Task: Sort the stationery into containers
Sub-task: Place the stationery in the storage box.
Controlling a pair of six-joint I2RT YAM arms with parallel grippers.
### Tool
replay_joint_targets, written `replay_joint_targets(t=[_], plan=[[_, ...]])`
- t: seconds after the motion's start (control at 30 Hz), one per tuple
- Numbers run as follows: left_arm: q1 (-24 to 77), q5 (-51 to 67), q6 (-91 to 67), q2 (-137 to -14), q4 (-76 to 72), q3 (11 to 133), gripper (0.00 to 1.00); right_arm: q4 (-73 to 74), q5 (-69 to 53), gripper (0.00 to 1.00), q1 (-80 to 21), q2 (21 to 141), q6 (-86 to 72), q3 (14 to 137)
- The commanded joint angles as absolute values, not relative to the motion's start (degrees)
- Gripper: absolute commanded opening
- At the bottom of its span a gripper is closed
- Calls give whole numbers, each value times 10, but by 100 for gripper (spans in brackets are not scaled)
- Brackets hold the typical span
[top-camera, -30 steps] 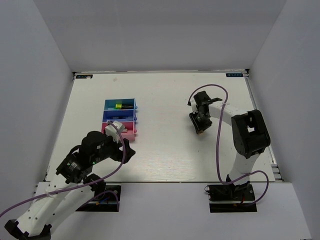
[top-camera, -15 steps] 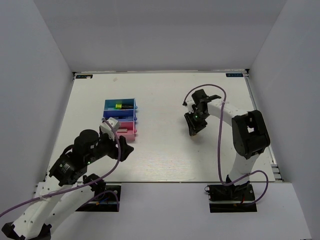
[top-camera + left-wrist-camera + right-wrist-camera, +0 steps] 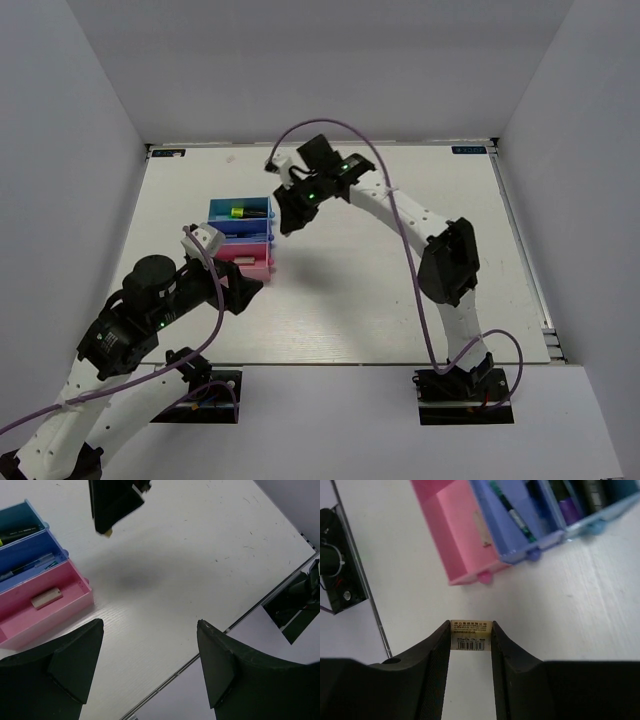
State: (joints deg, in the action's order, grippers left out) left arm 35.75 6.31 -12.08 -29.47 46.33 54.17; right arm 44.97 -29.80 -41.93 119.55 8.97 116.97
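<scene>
My right gripper [image 3: 471,626] is shut on a small cream piece [image 3: 471,636] with a barcode label, held just off the tray ends. In the top view this gripper [image 3: 288,224] hovers by the right ends of three trays side by side: light blue [image 3: 225,205], dark blue [image 3: 245,232] and pink [image 3: 256,263]. The light blue tray holds highlighters [image 3: 238,211], one with a purple end [image 3: 567,506]. Thin pens [image 3: 512,511] lie in the dark blue tray. Another cream piece [image 3: 46,598] rests in the pink tray [image 3: 60,617]. My left gripper [image 3: 150,625] is open and empty, near the pink tray's front.
The left arm's wrist [image 3: 205,240] overlaps the pink tray's left part in the top view. White walls enclose the table on three sides. The table's near edge [image 3: 240,620] runs just past my left fingers, with the right arm's base [image 3: 300,600] beyond it.
The right arm has swung from the right half of the table across to the trays, carrying the cream piece. The left arm has risen almost straight up.
</scene>
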Motion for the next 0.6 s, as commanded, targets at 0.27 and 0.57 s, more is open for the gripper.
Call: replay_joint_targets(t=[0.27,0.57], plan=[[355,43,-128,-308,479,574,85,277,-266,10,-519,1250,23,1163],[354,41,-135,-298,475,554,85,278,-169,17,-562,1303,58,1172]])
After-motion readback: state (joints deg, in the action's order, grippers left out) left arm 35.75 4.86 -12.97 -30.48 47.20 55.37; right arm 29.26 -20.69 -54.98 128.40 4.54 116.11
